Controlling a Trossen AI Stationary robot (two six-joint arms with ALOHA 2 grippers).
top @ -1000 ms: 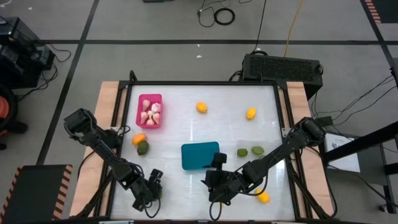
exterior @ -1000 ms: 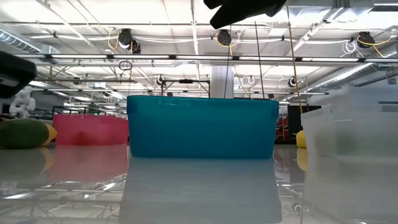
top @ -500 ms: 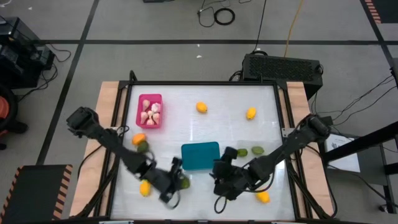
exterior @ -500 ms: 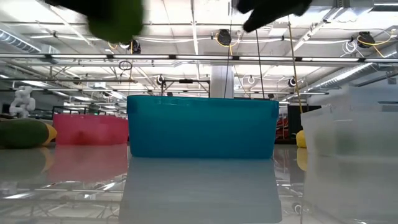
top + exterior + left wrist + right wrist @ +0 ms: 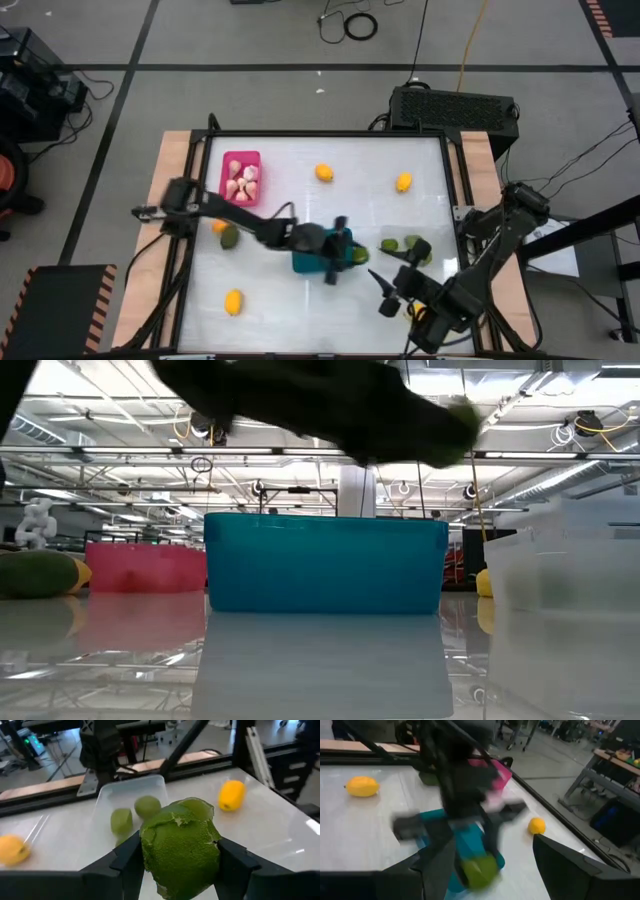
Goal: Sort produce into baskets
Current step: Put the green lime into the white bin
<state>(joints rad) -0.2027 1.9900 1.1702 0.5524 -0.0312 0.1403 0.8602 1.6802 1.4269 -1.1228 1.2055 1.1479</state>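
My left gripper (image 5: 350, 257) is shut on a round dark-green fruit (image 5: 180, 845) and hangs over the right end of the teal bin (image 5: 315, 250), next to the nearly clear bin (image 5: 131, 795), which holds three green fruits (image 5: 400, 244). In the low view the fruit (image 5: 455, 420) is well above the teal bin (image 5: 325, 565). My right gripper (image 5: 392, 295) is open and empty, near the table's near edge, right of the teal bin. The pink bin (image 5: 241, 178) at the far left holds pale garlic bulbs. My left gripper pinches the green fruit by its two opposite sides (image 5: 148, 851) between its two fingers (image 5: 235, 865). The fingers come slanting from the table's left. The fruit is lifted clear, above the teal bin's right end.
Yellow fruits lie at the far middle (image 5: 324, 172), far right (image 5: 403, 182), near left (image 5: 233, 302) and by the left edge (image 5: 222, 224), the last beside a green fruit (image 5: 229, 238). My two arms are close together near the teal bin.
My left gripper has carried the green fruit from the table's near left toward the right and far side, up over the teal bin's right end. My right gripper has drawn away from the teal bin toward the right and upward.
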